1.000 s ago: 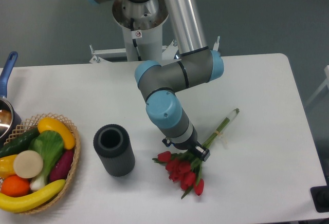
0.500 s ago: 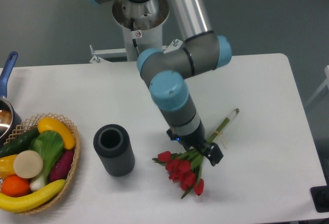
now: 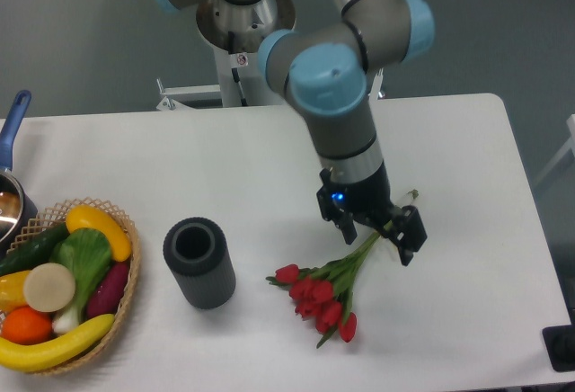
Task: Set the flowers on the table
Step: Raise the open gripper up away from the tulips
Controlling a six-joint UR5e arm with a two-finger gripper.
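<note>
The flowers [image 3: 322, 296], a bunch of red tulip buds with green leaves and pale green stems, lie flat on the white table [image 3: 467, 158], front of centre. Their buds point to the near left and the stem ends reach up to the right. My gripper [image 3: 377, 236] hangs open high above the middle of the stems, its dark fingers [image 3: 407, 237] spread to either side of them and holding nothing.
A dark grey ribbed vase [image 3: 199, 262] stands upright left of the flowers. A wicker basket [image 3: 127, 222] of fruit and vegetables sits at the near left edge, with a blue-handled pot [image 3: 11, 196] behind it. The arm's base [image 3: 243, 41] rises at the table's far edge.
My gripper has let go of the flowers, opened, and risen up and to the right along the stems. The flowers stay lying in the same spot.
</note>
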